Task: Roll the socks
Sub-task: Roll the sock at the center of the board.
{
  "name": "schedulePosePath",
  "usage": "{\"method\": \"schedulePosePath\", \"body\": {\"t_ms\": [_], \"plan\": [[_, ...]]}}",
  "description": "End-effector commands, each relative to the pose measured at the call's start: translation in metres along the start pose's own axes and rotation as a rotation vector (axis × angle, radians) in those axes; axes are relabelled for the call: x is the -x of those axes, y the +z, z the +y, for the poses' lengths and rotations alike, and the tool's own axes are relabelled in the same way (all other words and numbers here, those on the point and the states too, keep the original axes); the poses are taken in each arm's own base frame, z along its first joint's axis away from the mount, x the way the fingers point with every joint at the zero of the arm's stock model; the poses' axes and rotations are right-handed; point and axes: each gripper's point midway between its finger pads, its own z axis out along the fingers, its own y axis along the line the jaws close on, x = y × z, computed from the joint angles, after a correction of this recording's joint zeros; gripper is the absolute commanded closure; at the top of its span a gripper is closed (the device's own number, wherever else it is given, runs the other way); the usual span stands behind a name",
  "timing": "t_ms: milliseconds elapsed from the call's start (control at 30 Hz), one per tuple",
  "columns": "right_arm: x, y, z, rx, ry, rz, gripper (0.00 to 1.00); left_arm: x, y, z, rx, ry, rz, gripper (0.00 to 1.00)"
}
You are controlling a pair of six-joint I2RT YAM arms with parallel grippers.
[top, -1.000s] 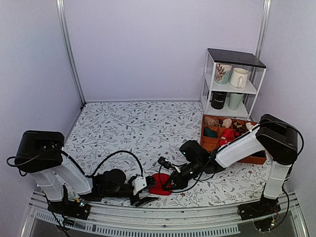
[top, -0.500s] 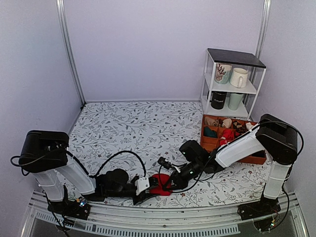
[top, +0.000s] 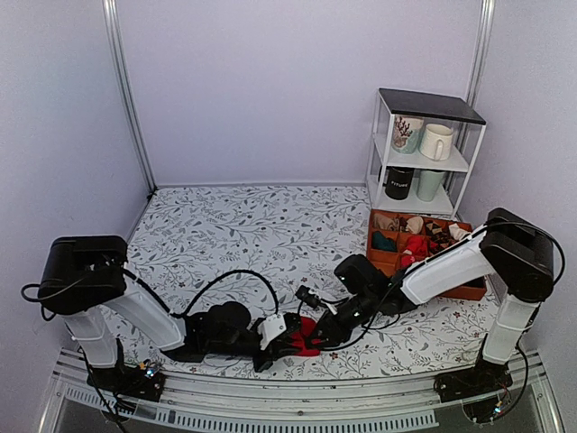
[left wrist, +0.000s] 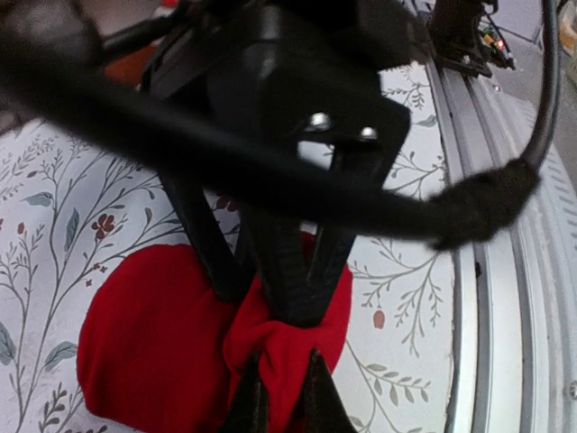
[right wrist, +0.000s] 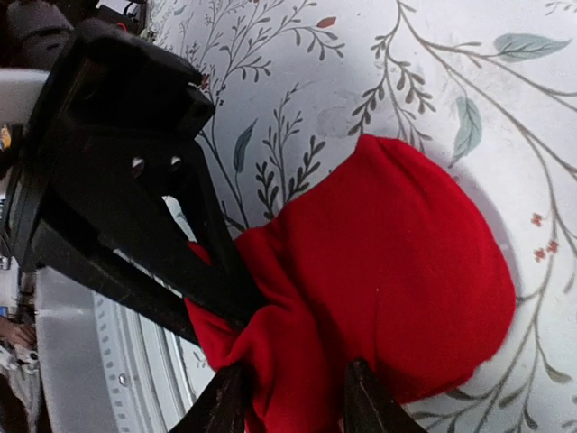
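- The socks (top: 307,340) lie bunched on the surface (top: 234,234) near its front edge, between both grippers.
- The left gripper (left wrist: 281,401) pinches one fold, and the right gripper (right wrist: 287,397) is opening around the same one.
- A second ago the left gripper sat beside them.

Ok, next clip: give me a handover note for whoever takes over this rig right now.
Left claw: shut on the gathered end of the socks.
Right claw: opening around the same end, facing the left one.
Socks: red rounded lump on the table, near its front edge, between the arms.
Done: mostly bundled.
Left: probably tuck the pinched end in, then release both claws; not yet a closed roll.
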Motion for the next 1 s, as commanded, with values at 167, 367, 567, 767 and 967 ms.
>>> {"method": "schedulePosePath", "body": {"t_ms": [167,367,567,767,967], "plan": [[0.013,-0.059,0.024,-0.290,-0.422,-0.311,0.46,-0.100,-0.017,0.004,-0.046,-0.370,0.391,1.00],[0.010,-0.051,0.033,-0.377,-0.635,-0.321,0.43,-0.115,-0.019,0.004,-0.060,-0.470,0.435,1.00],[0.005,-0.024,0.024,-0.446,-0.674,-0.252,0.42,-0.124,-0.019,0.001,-0.079,-0.505,0.457,1.00],[0.003,-0.013,0.021,-0.432,-0.688,-0.232,0.42,-0.127,-0.021,0.001,-0.083,-0.519,0.464,1.00],[0.001,-0.007,0.023,-0.405,-0.690,-0.220,0.44,-0.129,-0.021,0.000,-0.092,-0.524,0.471,1.00]]}}
